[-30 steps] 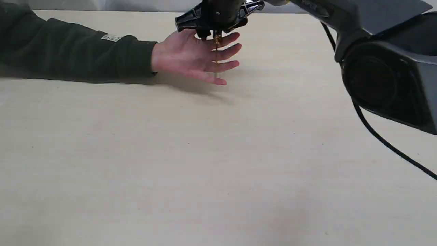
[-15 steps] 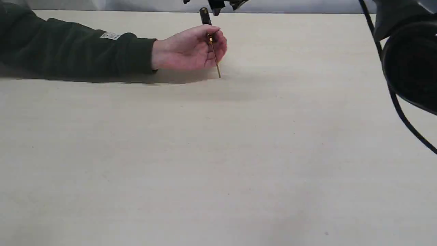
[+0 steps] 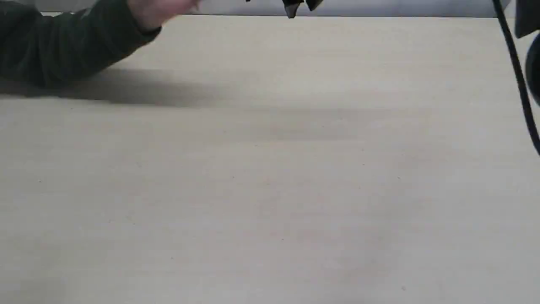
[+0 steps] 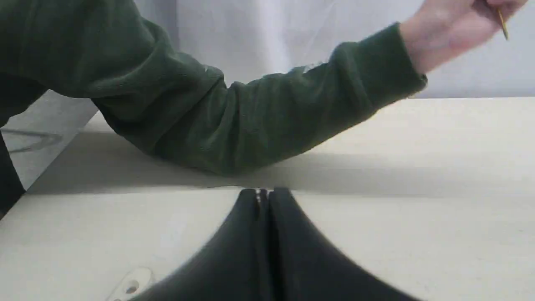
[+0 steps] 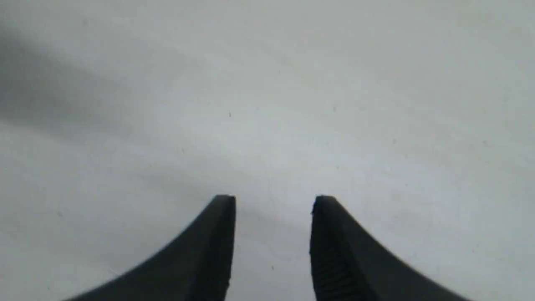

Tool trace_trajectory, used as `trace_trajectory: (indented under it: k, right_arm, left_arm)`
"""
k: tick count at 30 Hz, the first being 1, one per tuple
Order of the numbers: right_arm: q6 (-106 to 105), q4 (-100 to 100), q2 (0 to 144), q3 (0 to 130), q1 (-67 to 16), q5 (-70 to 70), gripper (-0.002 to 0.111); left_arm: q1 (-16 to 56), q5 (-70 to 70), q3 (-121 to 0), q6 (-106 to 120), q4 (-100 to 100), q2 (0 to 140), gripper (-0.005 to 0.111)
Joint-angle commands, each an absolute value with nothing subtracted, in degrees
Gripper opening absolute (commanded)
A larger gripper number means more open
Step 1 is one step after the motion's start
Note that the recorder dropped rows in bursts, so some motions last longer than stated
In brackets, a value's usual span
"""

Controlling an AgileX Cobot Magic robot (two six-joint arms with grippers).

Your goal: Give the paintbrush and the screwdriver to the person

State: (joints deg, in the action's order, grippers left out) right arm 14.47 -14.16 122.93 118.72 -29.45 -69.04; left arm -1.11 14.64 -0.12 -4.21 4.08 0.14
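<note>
The person's dark green sleeve reaches in from the left of the exterior view, with the bare hand raised at the top edge. In the left wrist view that hand is closed on the screwdriver, and only its thin gold shaft tip shows. My right gripper is open with nothing between its fingers, above bare table; its fingertips peek in at the top of the exterior view. My left gripper is shut and well above the table near the sleeve. The paintbrush is out of view.
The beige table fills the exterior view. A black cable and part of the right arm hang at the right edge. A pale shape with a small hole lies beside my left gripper; I cannot tell what it is.
The person's hand closed on the screwdriver, then lifted up and to the left with it. My right gripper let go and rose to the top edge, shifting right.
</note>
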Motion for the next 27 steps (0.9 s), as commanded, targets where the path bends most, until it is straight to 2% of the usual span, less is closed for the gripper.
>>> trace_trajectory:
  k: [1, 8, 20, 27]
  right_arm:
    - [14.2, -15.08, 118.07, 110.86, -29.31, -66.21, 0.029]
    - [16.3, -16.15, 104.57, 91.13, -29.31, -55.53, 0.011]
    - [22.27, -15.44, 71.96, 57.72, -29.47, -41.88, 0.01]
    - [23.56, -12.4, 53.41, 42.48, -29.47, -37.59, 0.01]
  left_arm:
    - [-0.64, 14.44, 0.0, -4.32, 3.92, 0.0, 0.0]
    - [-0.64, 14.44, 0.0, -4.32, 3.92, 0.0, 0.0]
    - [-0.64, 14.17, 0.0, -4.32, 3.92, 0.0, 0.0]
    - [-0.64, 14.29, 0.0, -4.32, 3.97, 0.0, 0.0]
